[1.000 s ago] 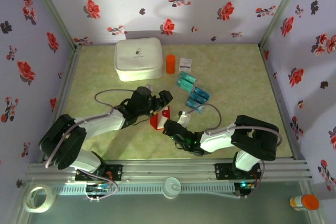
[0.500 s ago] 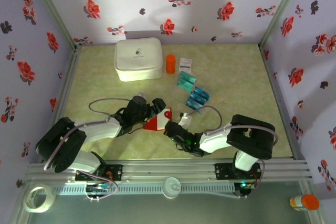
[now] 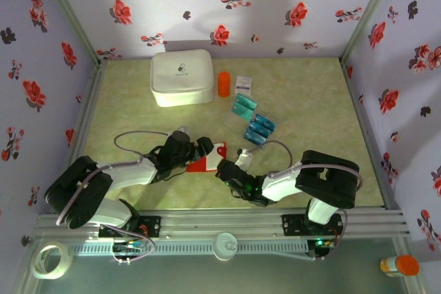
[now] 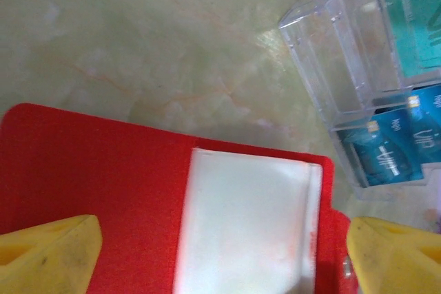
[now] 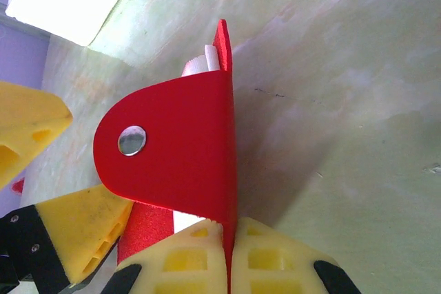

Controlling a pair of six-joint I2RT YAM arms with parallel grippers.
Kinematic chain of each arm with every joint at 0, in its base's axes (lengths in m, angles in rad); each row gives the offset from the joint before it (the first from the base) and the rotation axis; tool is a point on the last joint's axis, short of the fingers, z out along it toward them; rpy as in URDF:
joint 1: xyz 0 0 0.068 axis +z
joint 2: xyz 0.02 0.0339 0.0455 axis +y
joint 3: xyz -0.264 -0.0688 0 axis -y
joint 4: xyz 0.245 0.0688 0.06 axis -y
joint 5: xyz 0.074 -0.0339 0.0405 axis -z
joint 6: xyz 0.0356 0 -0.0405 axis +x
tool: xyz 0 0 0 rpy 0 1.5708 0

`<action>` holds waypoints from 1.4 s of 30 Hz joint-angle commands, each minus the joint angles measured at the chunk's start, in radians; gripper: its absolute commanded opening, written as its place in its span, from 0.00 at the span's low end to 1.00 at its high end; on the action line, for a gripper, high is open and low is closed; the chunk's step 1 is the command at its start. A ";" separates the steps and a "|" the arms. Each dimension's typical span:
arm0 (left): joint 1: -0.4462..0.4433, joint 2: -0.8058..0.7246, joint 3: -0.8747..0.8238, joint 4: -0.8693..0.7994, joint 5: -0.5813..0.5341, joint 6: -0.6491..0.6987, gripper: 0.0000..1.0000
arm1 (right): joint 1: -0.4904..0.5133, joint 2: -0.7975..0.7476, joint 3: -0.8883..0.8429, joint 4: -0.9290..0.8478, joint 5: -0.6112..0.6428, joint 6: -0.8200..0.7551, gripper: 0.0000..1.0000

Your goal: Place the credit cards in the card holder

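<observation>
Right wrist — right fingers (image 5: pixel 186 259) clamped on card holder (image 5: pixel 179 149) edge; left fingers (image 4: pixel 41 253) apart.

We are making out very little that reads as words. On the white case (image 3: pixel 182 77) near the table's far edge, left of centre, we are seeing a small dark logo, too small to read. The small white box (image 3: pixel 242 85), further right along that edge, is carrying dark print that is blurring into lines. In the left wrist view the credit cards (image 4: pixel 413 25) are showing white lettering. The teal one has a fine row of print. A blue card (image 4: pixel 389 160) has plain capital letters beside a gold chip. We are not managing to read either with any certainty.
</observation>
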 commanded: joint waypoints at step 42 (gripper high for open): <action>-0.054 0.113 0.229 -0.390 -0.139 0.334 0.76 | -0.272 -0.132 0.307 -0.731 -0.402 -0.377 0.67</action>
